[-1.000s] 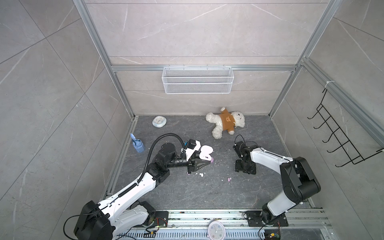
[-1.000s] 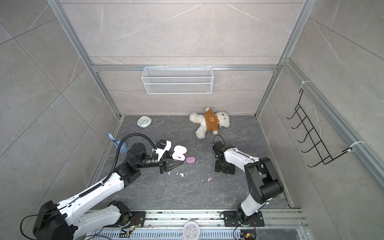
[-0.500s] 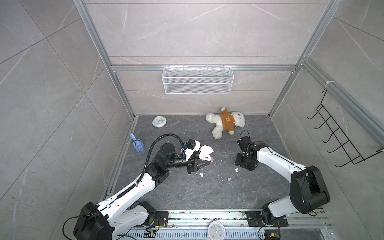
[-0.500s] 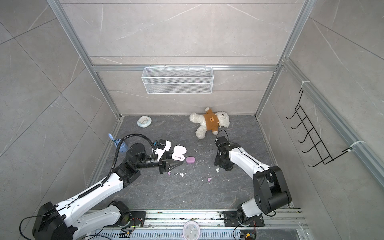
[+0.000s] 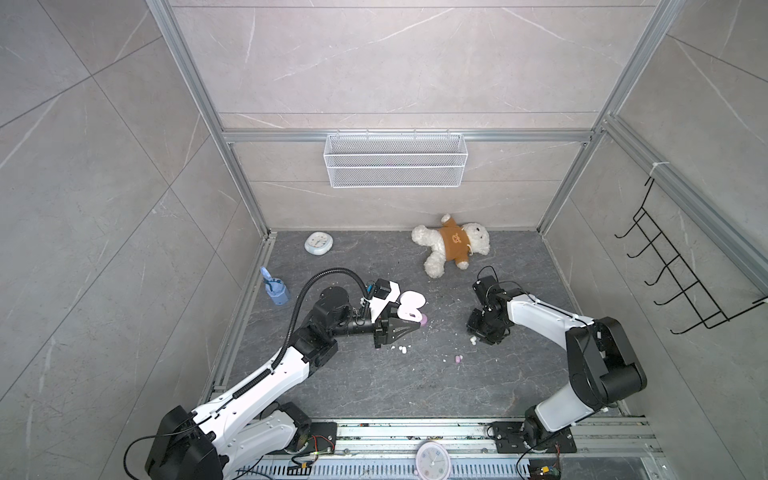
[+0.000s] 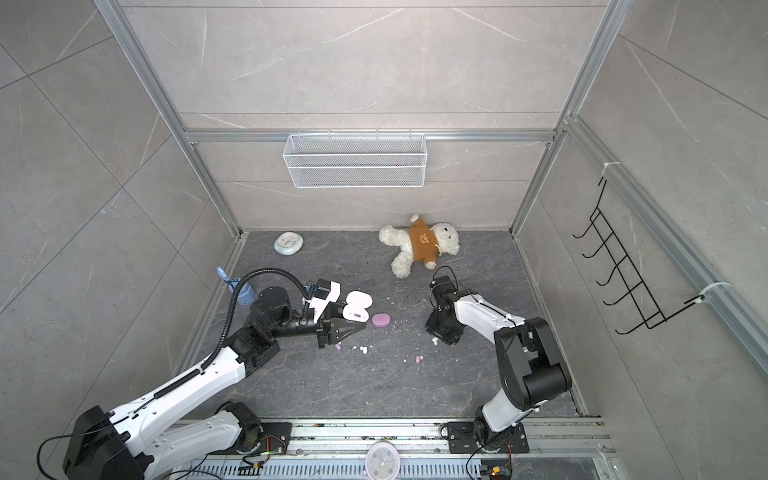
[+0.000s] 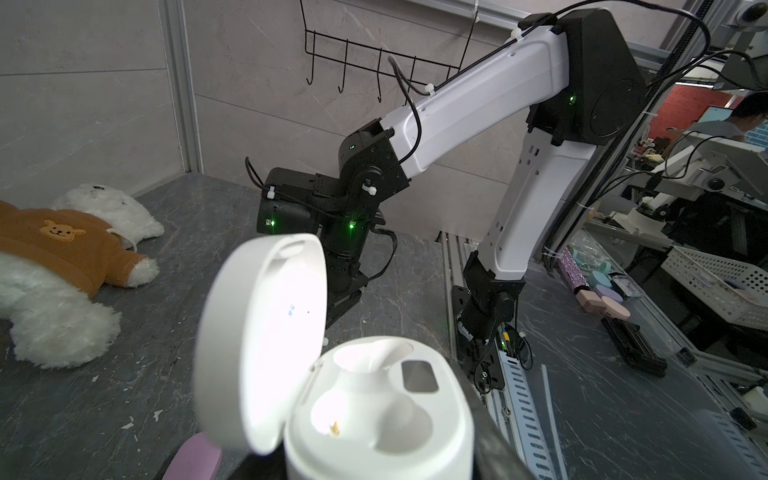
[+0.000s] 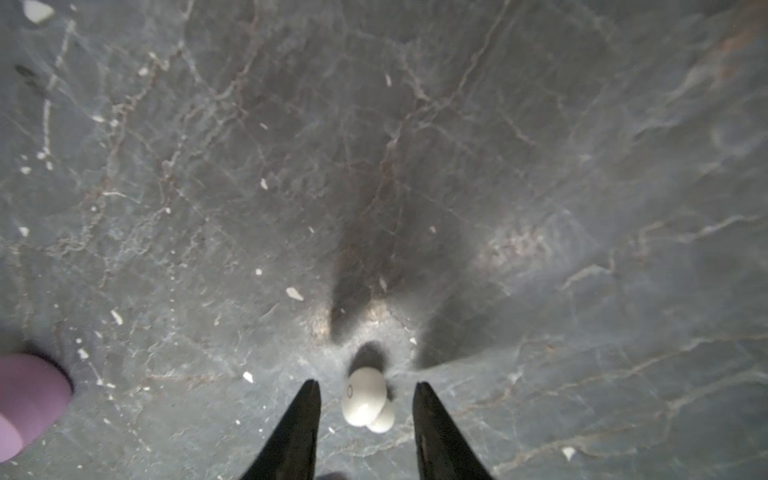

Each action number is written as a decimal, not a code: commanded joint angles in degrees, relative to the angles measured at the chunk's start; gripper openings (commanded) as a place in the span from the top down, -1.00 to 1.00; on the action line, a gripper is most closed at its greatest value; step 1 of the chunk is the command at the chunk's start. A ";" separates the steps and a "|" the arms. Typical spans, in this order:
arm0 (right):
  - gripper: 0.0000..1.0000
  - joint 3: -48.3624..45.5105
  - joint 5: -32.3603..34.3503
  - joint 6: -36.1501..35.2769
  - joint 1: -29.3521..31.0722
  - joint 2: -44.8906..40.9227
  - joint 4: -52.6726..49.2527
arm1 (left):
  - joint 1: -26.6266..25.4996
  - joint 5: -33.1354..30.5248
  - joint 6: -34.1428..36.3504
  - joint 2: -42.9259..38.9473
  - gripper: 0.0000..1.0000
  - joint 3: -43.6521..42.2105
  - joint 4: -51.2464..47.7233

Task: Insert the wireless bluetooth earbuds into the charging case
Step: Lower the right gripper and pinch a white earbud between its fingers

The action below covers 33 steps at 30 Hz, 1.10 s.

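Where the side wall meets the dark stone floor [image 6: 332,386], well to the left of the white charging case [image 6: 357,308], a small blue container [image 5: 275,293] stands. A pale round clock [image 5: 318,243] lies left of the case too, far back by the rear wall. The left gripper [image 6: 362,327] reaches in from the left and pinches the base of the case, its jaws pressed tight on it. The case's lid is swung back, and the two moulded wells [image 7: 365,411] face the left wrist camera.

Just in front of the case, under the left gripper, a pink earbud [image 6: 338,346] and some white earbuds [image 6: 363,350] lie on the stone. A closed lilac case [image 6: 381,320] sits close by the white case's right edge; whether they touch cannot be told. Further right of the white case, toward the robot bases, lies another pink bud [image 6: 418,358].

Well to the right of the case, the right gripper [image 8: 365,383] points down at the floor. Its jaws are spread on either side of a single white earbud [image 8: 368,401], which lies on the stone with a gap on each side. Right of the case, back by the wall, sprawls a white teddy bear [image 5: 453,249] in a brown jumper.
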 commanded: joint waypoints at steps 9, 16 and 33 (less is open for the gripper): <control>0.39 -1.31 -1.27 2.17 -0.71 2.82 2.12 | 0.26 1.17 -0.52 -1.27 0.41 1.54 1.70; 0.51 -1.45 -1.99 1.51 -0.68 4.38 2.13 | 0.27 1.24 -0.46 -1.17 0.42 1.66 1.61; 0.48 -1.31 -4.03 -1.49 -0.70 5.75 -0.22 | 0.29 1.36 -0.29 -1.15 0.42 2.10 1.08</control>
